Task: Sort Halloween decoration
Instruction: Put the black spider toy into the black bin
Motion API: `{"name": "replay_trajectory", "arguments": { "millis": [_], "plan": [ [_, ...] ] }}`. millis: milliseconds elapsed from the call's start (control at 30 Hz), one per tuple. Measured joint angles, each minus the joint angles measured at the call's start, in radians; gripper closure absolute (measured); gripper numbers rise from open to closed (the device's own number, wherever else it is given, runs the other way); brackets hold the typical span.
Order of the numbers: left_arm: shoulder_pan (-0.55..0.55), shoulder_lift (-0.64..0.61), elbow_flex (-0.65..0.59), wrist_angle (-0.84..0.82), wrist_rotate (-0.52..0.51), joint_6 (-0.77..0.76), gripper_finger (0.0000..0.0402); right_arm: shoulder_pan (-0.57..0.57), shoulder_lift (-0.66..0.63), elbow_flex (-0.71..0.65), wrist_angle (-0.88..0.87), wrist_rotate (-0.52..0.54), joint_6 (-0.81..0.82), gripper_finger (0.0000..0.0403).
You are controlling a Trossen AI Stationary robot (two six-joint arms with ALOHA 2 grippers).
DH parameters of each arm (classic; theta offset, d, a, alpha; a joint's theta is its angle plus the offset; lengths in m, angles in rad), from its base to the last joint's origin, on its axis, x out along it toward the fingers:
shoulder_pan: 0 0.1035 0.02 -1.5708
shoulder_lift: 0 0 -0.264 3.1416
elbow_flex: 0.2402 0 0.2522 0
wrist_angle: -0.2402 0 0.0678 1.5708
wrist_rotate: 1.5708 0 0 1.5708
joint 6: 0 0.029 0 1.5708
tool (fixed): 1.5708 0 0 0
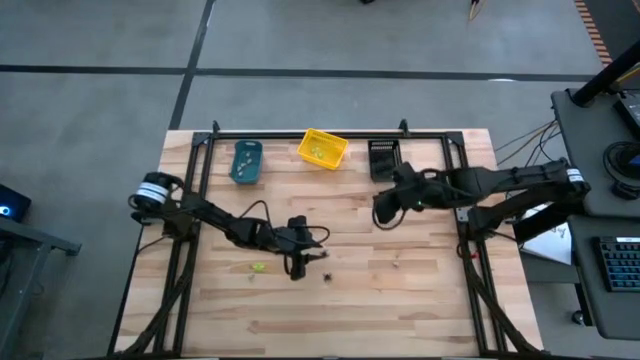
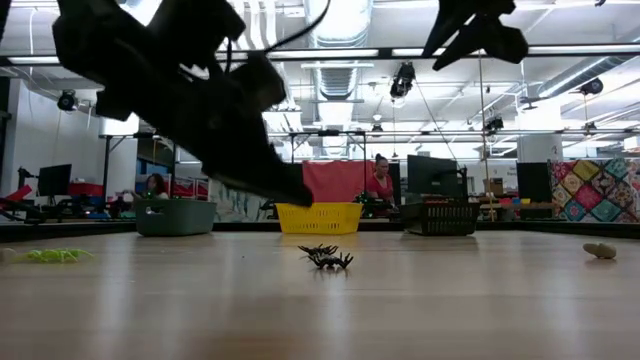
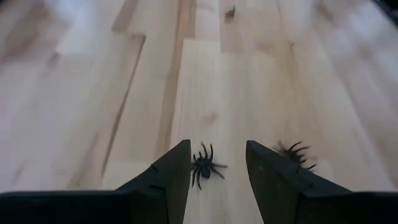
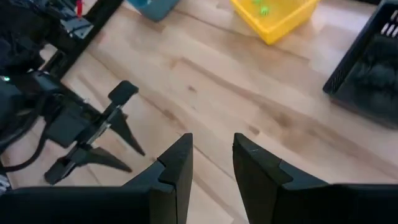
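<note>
The black spider [image 3: 204,167] lies on the bench below and beyond the left gripper's [image 3: 217,171] parted, empty fingers; the right gripper [image 4: 212,163], fingers narrowly apart and empty, waits near the black bin [image 1: 384,160].

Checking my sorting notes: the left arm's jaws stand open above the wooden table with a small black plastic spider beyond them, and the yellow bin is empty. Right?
Not quite: the yellow plastic bin holds small green pieces, as the right wrist view shows. The rest stands: the left gripper is open, with the small black plastic spider beyond it on the wooden table.
</note>
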Motion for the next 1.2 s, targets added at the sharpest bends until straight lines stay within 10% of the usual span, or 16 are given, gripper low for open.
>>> {"name": "replay_trajectory", "arguments": {
  "millis": [1200],
  "plan": [
    [0.002, 0.161, 0.001, 0.098, -0.028, -0.103, 0.04, 0.077, 0.0, -0.074, -0.002, 0.024, 0.152, 0.03]
  ]
}}
